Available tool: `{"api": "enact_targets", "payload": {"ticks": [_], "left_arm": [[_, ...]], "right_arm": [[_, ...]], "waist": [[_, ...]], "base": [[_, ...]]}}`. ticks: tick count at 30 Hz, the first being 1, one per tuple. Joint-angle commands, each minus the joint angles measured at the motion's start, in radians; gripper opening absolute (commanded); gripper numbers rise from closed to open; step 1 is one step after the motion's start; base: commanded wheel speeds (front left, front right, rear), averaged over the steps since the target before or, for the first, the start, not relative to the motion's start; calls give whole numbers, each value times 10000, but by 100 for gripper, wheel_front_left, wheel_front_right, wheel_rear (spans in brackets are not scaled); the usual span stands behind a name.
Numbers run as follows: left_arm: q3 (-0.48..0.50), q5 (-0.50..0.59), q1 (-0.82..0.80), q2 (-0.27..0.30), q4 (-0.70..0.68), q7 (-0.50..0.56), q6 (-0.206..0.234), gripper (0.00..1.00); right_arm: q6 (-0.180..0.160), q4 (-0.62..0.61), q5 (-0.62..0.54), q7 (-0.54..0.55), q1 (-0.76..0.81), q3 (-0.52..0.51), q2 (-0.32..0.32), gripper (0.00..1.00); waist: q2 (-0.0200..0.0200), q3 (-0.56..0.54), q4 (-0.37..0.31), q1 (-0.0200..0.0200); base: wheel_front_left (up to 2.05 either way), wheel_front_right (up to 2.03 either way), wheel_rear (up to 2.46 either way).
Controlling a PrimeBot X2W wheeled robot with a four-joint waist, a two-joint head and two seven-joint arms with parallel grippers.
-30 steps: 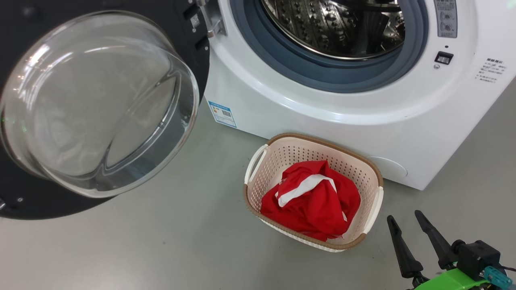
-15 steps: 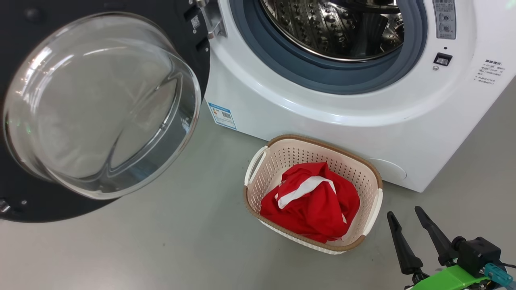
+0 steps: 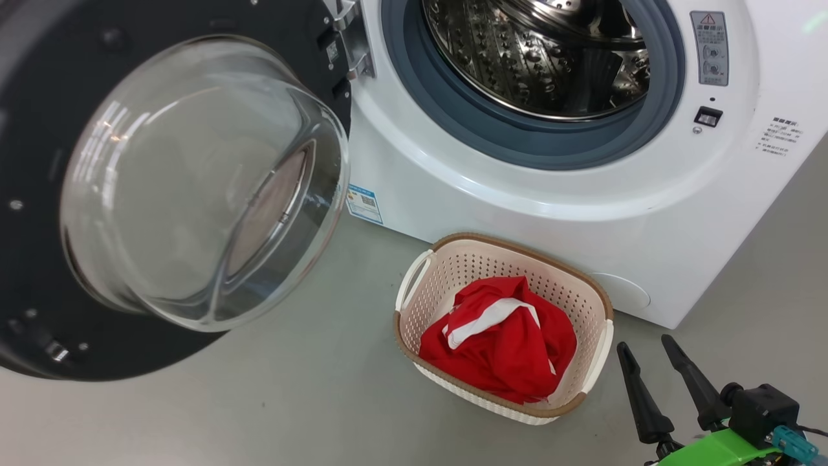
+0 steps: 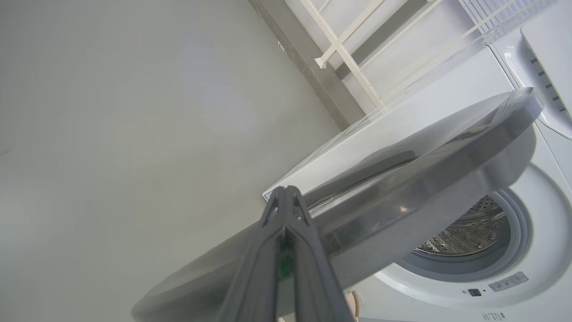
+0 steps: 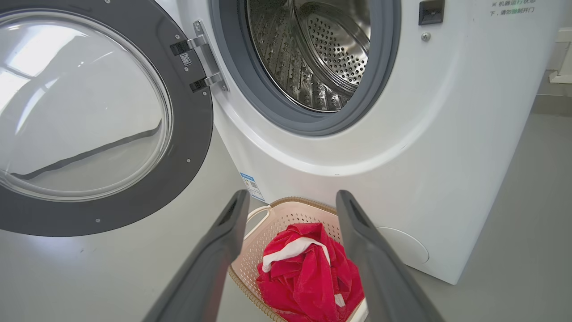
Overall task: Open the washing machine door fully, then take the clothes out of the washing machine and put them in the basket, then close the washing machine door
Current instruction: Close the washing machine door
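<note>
At the far left of the head view the washing machine door (image 3: 39, 129) stands open on its hinge, a glossy black rim around a bulging clear glass bowl (image 3: 194, 188); a QR-code sticker (image 5: 185, 59) sits on the rim beside the hinge in the right wrist view. Seen from the left wrist, the left hand (image 4: 286, 199) is clenched, its fingers pressed together, at the door's outer edge, though contact cannot be judged. Next comes the white washing machine (image 3: 517, 207), with a blue-and-white sticker (image 3: 363, 203) bearing a small code at its lower left corner, print too fine to read. Its grey gasket (image 3: 517, 145) rings the perforated steel drum (image 3: 537, 58). Right of the opening a grey label (image 3: 710, 48) carries a red warning triangle and pictograms, and further right are lines of small Chinese print (image 3: 778, 134), illegible. Below, on the grey floor (image 3: 259, 401) just before the machine, the cream basket (image 3: 585, 285) with brown rim holds the clothes (image 3: 511, 343), a red bundle with a white stripe. At the lower right the right hand (image 3: 644, 343) is released, fingers spread, beside the basket, apart from it.
</note>
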Motion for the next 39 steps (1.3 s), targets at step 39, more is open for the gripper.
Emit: {"api": "enact_targets", "payload": {"ticks": [39], "left_arm": [[-2618, -3328, 2377, 363, -6990, 976, -80, 0]], "right_arm": [[2, -229, -73, -65, 40, 83, 127, 100]], "waist": [[0, -301, -630, 1]], "base": [[0, 0, 0]]}}
